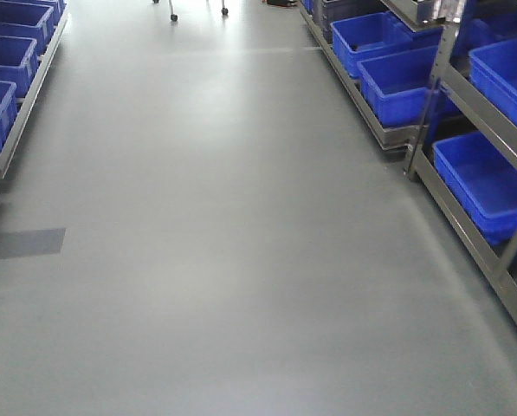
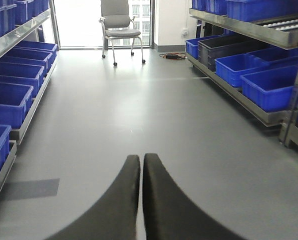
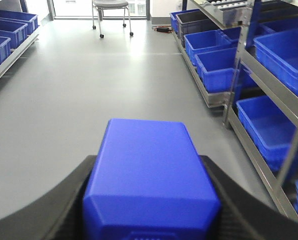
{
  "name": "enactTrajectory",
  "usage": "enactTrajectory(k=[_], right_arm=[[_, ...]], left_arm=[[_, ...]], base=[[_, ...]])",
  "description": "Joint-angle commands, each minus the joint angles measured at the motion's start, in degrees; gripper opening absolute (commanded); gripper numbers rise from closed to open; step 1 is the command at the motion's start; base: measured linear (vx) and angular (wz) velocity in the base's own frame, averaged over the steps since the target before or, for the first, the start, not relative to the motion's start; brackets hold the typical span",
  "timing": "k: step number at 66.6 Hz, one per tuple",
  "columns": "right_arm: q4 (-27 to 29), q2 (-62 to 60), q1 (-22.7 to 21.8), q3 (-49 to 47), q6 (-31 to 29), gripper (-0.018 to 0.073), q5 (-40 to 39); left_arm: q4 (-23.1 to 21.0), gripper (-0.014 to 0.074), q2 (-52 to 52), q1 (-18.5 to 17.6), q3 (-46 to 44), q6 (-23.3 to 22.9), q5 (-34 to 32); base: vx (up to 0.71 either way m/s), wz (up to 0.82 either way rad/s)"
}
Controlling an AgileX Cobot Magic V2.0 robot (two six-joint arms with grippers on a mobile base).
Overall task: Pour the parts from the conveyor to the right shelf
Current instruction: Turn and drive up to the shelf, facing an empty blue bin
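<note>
Glossy grey floor [image 1: 223, 217], wheeled chair [image 2: 120, 32] on it, right shelf [image 1: 430, 113] holding blue bins [image 1: 397, 82]

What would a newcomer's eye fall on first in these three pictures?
First comes the blue part that fills the lower right wrist view, clamped in the right gripper. Next are the glossy blue bins on the right shelf and on the rack opposite, lining a grey aisle. The left gripper is shut on nothing, and a grey chair stands at the far end.
</note>
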Motion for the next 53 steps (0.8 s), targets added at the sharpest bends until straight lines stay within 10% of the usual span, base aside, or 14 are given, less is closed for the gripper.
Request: enactTrajectory(k=[1,53], right_arm=[[-0.02,0.5,-0.06,-1.53,-0.34,-0.0005,-4.4],[-0.02,0.5,-0.06,-1.53,-0.34,-0.0005,-4.4]], left_arm=[[-0.45,-0.0006,-0.6,-0.3,-1.1,-0.49,-4.53],[-0.45,-0.0006,-0.6,-0.3,-1.1,-0.49,-4.58]], base=[[0.69,0.08],[0.63,0.05]])
